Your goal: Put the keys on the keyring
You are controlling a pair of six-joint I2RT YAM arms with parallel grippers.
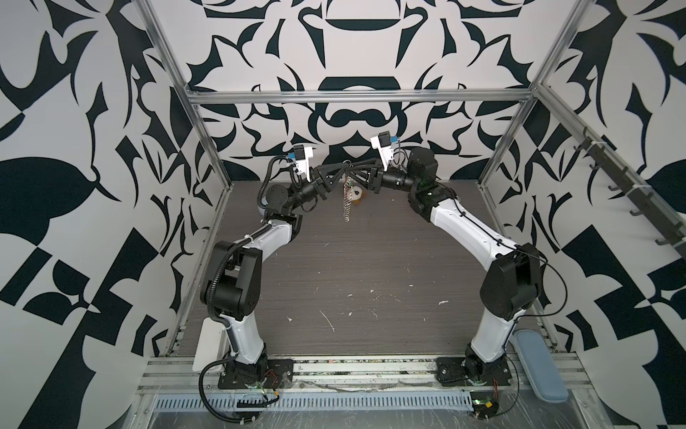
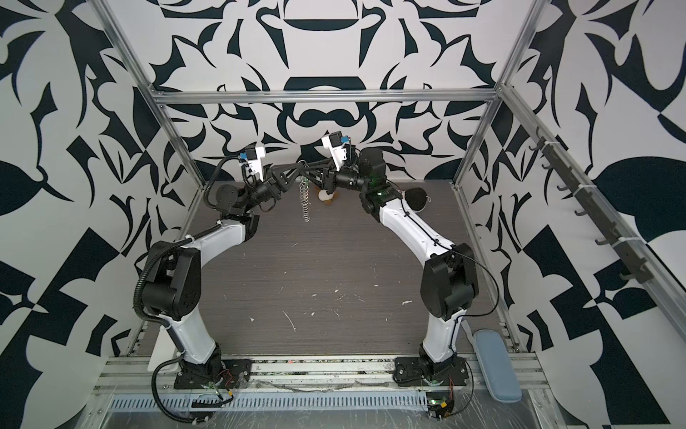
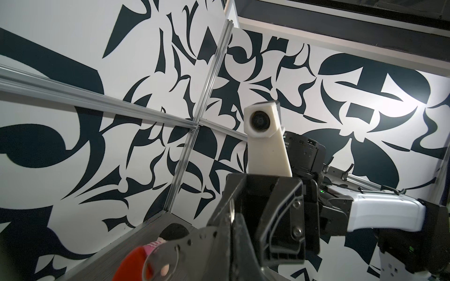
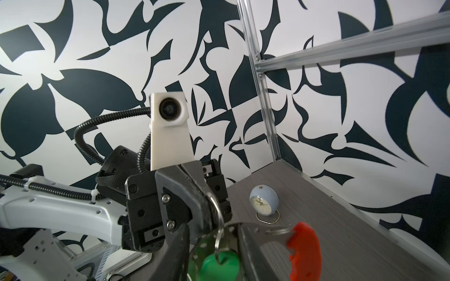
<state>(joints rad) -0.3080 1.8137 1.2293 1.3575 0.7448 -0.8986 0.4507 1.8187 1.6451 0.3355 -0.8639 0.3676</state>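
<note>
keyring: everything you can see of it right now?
The keyring hangs in the air where the two grippers meet, off the table. Its silver chain of small metal rings dangles straight down, lower end free. Its curved orange-red plastic strip juts sideways from a wire loop. The shut left gripper pinches a metal ring at its top, where a green key tag also hangs.

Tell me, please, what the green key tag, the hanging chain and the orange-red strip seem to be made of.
Green key tag: probably plastic, smooth and slightly glossy, with an even colour.
Hanging chain: metal, it seems; silver rings that catch the light.
Orange-red strip: likely moulded plastic, matt, with an even colour and rounded edges, though blurred here.
</note>
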